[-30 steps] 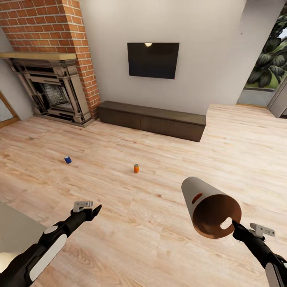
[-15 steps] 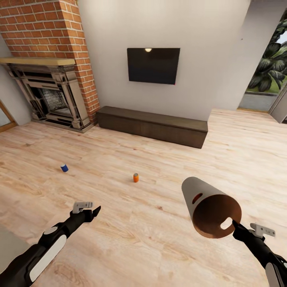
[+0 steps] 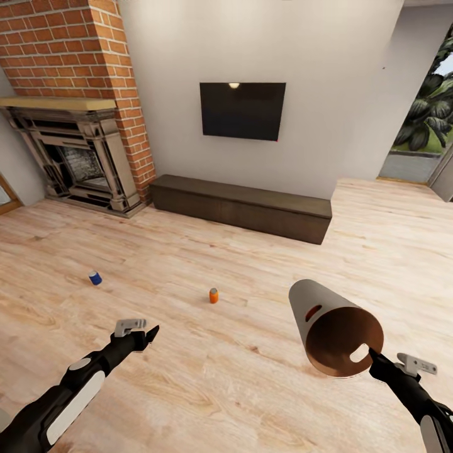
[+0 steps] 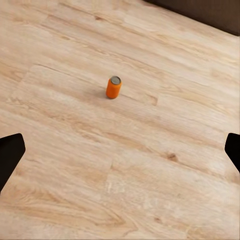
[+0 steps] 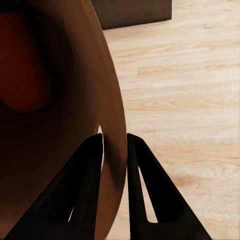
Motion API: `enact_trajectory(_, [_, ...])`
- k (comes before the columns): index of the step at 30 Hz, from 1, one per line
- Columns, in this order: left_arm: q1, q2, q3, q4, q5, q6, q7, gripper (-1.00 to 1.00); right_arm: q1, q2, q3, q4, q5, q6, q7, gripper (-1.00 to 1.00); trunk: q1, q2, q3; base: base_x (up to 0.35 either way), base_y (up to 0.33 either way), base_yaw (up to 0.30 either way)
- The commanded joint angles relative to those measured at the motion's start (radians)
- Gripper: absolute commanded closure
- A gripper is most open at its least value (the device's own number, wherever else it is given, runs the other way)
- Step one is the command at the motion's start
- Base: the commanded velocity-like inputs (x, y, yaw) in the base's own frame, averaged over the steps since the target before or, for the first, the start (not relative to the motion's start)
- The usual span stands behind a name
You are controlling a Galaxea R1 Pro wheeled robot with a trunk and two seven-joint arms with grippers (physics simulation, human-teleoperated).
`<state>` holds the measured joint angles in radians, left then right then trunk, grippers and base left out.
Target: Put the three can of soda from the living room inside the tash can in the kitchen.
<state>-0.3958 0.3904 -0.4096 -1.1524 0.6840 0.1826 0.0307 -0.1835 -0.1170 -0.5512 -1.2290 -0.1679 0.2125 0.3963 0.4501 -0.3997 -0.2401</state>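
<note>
Right wrist view puts the right gripper (image 5: 115, 150) nearest: its 2 dark fingers (image 5: 87, 185) are clamped on the rim of the trash can (image 5: 50, 100), one finger inside the copper-brown wall and one outside, with light plank floor (image 5: 185, 100) beyond them. From the head view the same gripper (image 3: 372, 356) holds the bin (image 3: 327, 324) off the floor, tipped on its side so that its open mouth faces the camera, the oval handle hole just beside the fingertips and the grey-beige outside tapering away from them. The left gripper (image 3: 150, 331) hangs empty above the floor (image 3: 220, 377); in the left wrist view its 2 fingertips (image 4: 11, 152) sit wide apart at opposite edges, so it is open. Ahead of those fingers, well apart from them, an orange soda can (image 4: 113, 87) stands upright on the planks, also seen from the head (image 3: 214, 295). A dark blue can (image 3: 94, 277) lies farther off, to the outer side of the left fingers. Beyond both cans, a long dark low cabinet (image 3: 242, 206) runs along the wall under a black wall screen (image 3: 242, 111), with an ornate fireplace (image 3: 72, 160) and brick chimney (image 3: 75, 44) beside it.
</note>
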Motion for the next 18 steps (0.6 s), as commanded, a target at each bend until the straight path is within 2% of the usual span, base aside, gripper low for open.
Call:
enact_trajectory(1, [0.000,0.000,0.000,0.000,0.000,0.000,0.000,-1.00,-0.001,0.000,0.000,-0.002,-0.015,0.002,0.008,1.00,0.000,0.000,0.000,0.321,0.000,0.000])
enact_trajectory(6, [0.000,0.000,0.000,0.000,-0.001,0.000,0.000,-1.00,-0.001,0.000,0.002,0.002,-0.015,0.002,0.006,1.00,0.000,0.000,0.004,0.321,0.000,-0.090])
enact_trajectory(18, [0.000,0.000,0.000,0.000,-0.001,0.000,0.000,-1.00,-0.001,0.000,0.002,0.005,-0.015,0.002,0.006,1.00,0.000,0.000,0.020,0.321,-0.036,-0.168])
